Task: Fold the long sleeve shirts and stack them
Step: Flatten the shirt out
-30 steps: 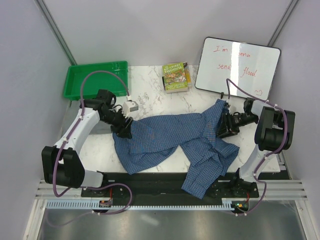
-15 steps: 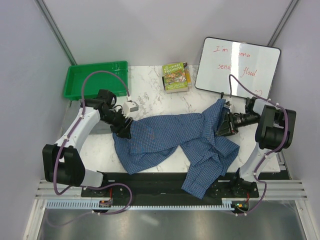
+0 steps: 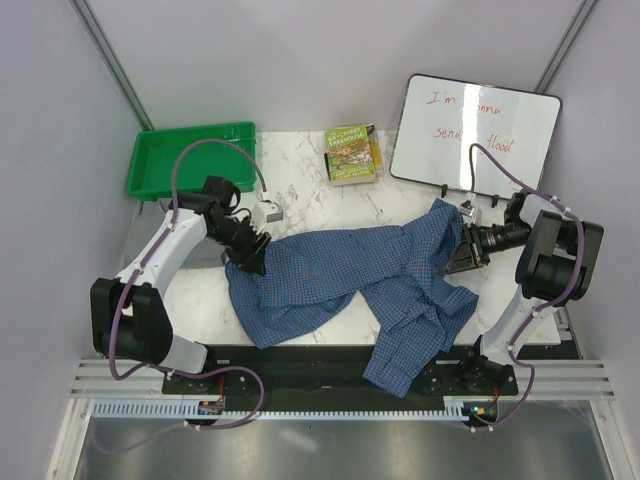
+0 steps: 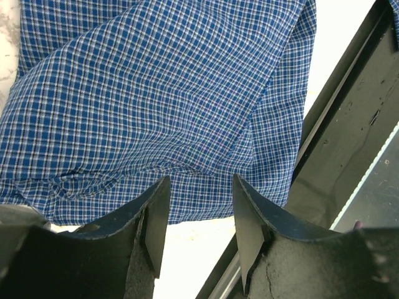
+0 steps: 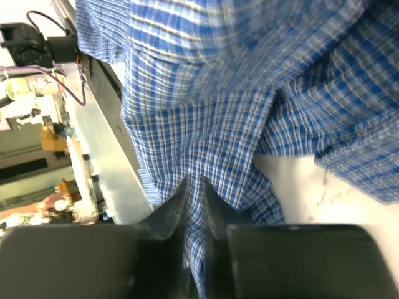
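A blue checked long sleeve shirt lies crumpled across the marble table, one part hanging over the front edge. My left gripper hovers at the shirt's upper left edge. In the left wrist view this gripper is open; the shirt's hem shows between the fingers, with bare table nearer the gripper. My right gripper is at the shirt's right edge. In the right wrist view its jaws are shut on a fold of the blue cloth.
A green tray stands at the back left. A book lies at the back centre, with a whiteboard leaning at the back right. A black rail runs along the table's front edge under the hanging cloth.
My right gripper has closed on the shirt's right edge and drawn slightly right. The left gripper has shifted a little right over the shirt's edge, and its jaws have narrowed slightly.
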`<state>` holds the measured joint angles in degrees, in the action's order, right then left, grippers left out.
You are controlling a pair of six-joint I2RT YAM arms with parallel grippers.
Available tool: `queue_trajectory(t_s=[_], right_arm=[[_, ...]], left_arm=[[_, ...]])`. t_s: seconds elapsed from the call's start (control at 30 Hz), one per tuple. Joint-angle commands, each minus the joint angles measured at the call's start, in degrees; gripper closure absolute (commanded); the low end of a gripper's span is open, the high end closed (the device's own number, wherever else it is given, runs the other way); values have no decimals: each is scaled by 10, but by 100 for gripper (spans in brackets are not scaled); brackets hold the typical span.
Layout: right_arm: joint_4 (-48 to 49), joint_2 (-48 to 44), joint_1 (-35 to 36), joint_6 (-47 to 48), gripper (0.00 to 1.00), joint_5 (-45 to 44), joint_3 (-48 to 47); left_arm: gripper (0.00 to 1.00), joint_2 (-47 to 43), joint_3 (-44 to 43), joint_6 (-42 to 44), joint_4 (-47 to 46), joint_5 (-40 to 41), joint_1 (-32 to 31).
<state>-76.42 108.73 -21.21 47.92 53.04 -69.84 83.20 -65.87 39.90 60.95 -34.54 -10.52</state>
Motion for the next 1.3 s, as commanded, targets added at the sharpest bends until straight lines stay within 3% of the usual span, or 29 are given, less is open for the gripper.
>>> queue_trajectory(t_s=[0.0, 0.1, 0.53, 0.63, 0.7, 1.0, 1.17, 1.27], right_arm=[[-37, 0, -2, -8, 55, -60, -10], [-7, -5, -2, -32, 43, -77, 6], [37, 59, 25, -43, 39, -22, 38], [16, 58, 43, -16, 43, 1, 37], [5, 47, 46, -3, 53, 12, 37], [-64, -7, 13, 42, 79, -27, -5], [-72, -51, 1, 33, 79, -44, -21], [-72, -59, 2, 27, 70, -49, -22]], left_arm=[[48, -18, -4, -16, -14, 4, -4], [47, -25, 5, -18, -16, 3, -5], [45, -45, 21, -25, -14, 19, -6], [45, -47, 24, -23, -14, 21, -6], [45, -48, 25, -20, -14, 23, -6], [46, -52, 29, -14, -13, 11, -10], [46, -65, 49, -18, -38, 39, -59], [44, -77, 75, -30, -76, 78, -91]])
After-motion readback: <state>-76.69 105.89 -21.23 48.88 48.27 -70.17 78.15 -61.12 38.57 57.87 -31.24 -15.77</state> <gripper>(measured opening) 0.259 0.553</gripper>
